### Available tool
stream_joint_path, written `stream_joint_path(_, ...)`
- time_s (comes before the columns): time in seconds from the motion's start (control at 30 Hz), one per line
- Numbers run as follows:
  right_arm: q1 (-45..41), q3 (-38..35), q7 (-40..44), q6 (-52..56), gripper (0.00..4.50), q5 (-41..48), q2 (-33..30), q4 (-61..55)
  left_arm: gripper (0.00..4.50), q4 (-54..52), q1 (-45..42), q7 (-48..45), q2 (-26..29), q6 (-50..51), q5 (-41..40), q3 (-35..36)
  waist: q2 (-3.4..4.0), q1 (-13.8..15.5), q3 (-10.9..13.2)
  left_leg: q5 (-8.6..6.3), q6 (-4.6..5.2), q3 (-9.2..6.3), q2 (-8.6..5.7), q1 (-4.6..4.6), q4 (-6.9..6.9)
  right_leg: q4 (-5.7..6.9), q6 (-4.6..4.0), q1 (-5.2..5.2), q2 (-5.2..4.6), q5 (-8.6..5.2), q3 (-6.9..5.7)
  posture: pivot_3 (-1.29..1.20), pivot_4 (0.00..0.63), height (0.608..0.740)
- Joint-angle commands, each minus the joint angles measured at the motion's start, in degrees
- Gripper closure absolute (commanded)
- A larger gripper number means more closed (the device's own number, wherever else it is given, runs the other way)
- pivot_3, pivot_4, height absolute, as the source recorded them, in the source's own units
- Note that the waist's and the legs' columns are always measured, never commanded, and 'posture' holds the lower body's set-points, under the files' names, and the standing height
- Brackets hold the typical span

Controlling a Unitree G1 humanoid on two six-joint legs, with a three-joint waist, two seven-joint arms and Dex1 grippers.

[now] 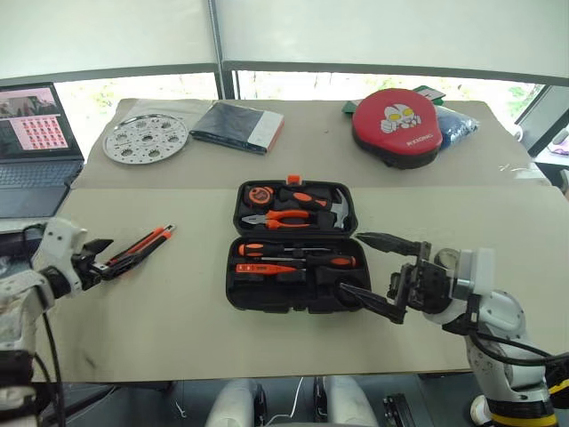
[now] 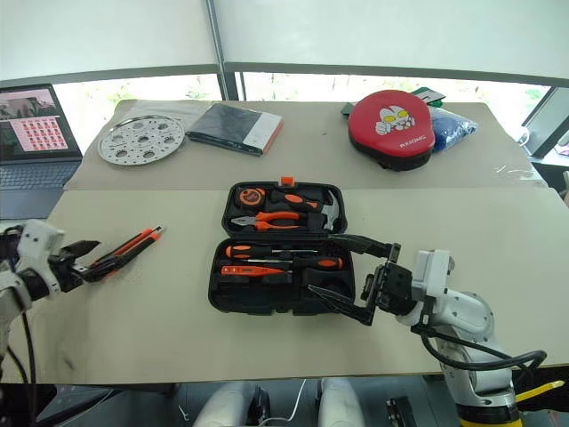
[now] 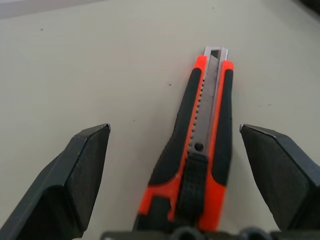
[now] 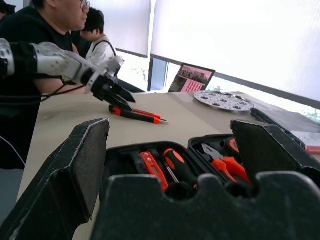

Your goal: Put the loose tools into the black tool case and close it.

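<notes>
Here, on the far left, a laptop [image 1: 34, 142] sits open at the edge of a long beige table [image 1: 178, 311], which is made of two tops pushed together under bright windows. The left gripper [image 1: 100, 259] hangs low over the near tabletop with its fingers spread wide; the orange-black utility knife [image 1: 142, 245] lies flat on the surface between them, gripped by neither finger in the left wrist view. Behind it, on the far tabletop, rest a round perforated metal plate [image 1: 145, 139] and a dark flat book [image 1: 236, 127]. At the middle the black tool case [image 1: 293, 246] lies open, its lid flat toward the far side holding orange-handled pliers [image 1: 277, 217] and a hammer [image 1: 336, 206], its near half holding two screwdrivers [image 1: 298, 256] in their recesses. Right of the case, the right gripper [image 1: 366, 267] is fully spread and empty, one finger over the case's right edge, the other at its near right corner. Far right at the back sits a red round pad [image 1: 396, 124]. Two people [image 4: 60, 30] sit beyond the table's left end.
</notes>
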Motion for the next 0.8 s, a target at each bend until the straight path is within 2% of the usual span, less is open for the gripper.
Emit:
stream_joint_path(0.03,0.92,-0.85,-1.58,0.3,0.0,0.78,-0.09,-2.88,0.02,4.43,-2.33,-3.87,0.54,-3.12,1.99,-1.74,0.0,-0.12,0.0,0.0,0.0,0.04,0.01,0.0,0.0,0.0,0.0,-0.02,-0.01,0.0,0.02,0.0,0.15,0.74)
stream_joint_path(0.13,1.83,-1.19,-2.38,0.55,0.0,0.77,-0.57,-3.77,0.84,6.55,-2.75,-6.68,0.42,-4.24,2.9,-2.88,0.02,-0.1,-0.01,0.0,0.0,0.04,0.01,0.03,0.0,0.01,0.0,-0.01,-0.02,0.0,0.03,0.0,0.15,0.74)
stream_joint_path(0.3,2.57,-2.43,-3.2,0.63,0.0,0.91,-1.71,-4.57,2.72,6.66,-2.8,-9.68,-1.11,-10.57,1.19,-0.17,0.03,-0.06,-0.01,-0.01,0.01,0.04,0.0,0.05,0.01,0.05,0.0,-0.01,-0.09,0.0,0.06,0.0,0.15,0.74)
stream_joint_path(0.37,2.89,-3.42,-3.42,0.79,0.0,1.29,-2.5,-4.75,2.75,4.18,-3.07,-11.38,-2.21,-11.95,-1.18,1.46,0.02,0.01,-0.01,-0.01,0.02,0.03,0.0,0.04,0.01,0.05,0.01,-0.02,-0.12,0.0,0.06,0.0,0.15,0.74)
stream_joint_path(0.5,4.82,-7.22,-2.57,1.21,0.0,2.54,-5.04,-4.48,2.76,-9.64,-3.46,-17.21,-2.78,-11.65,-2.17,-3.68,-0.17,0.75,0.07,-0.04,0.08,0.0,-0.01,-0.19,0.1,0.06,0.02,-0.17,-0.21,0.02,-0.03,0.0,0.15,0.74)
stream_joint_path(0.7,7.8,-11.01,-1.36,1.58,0.0,3.38,-7.39,-3.79,2.76,-31.16,-6.96,-22.06,-2.36,1.47,-5.02,-15.78,-0.17,0.64,0.07,-0.04,0.12,-0.01,-0.06,-0.41,0.23,0.07,0.1,-0.31,-0.16,0.09,0.04,0.0,0.15,0.74)
stream_joint_path(0.8,9.97,-12.92,-0.18,1.67,0.0,3.71,-8.34,-3.45,2.76,-39.52,-12.22,-19.49,-2.61,11.82,-2.91,-23.84,-0.17,0.54,0.08,-0.03,0.12,0.0,-0.06,-0.41,0.22,0.05,0.11,-0.3,-0.01,0.08,0.14,0.0,0.15,0.74)
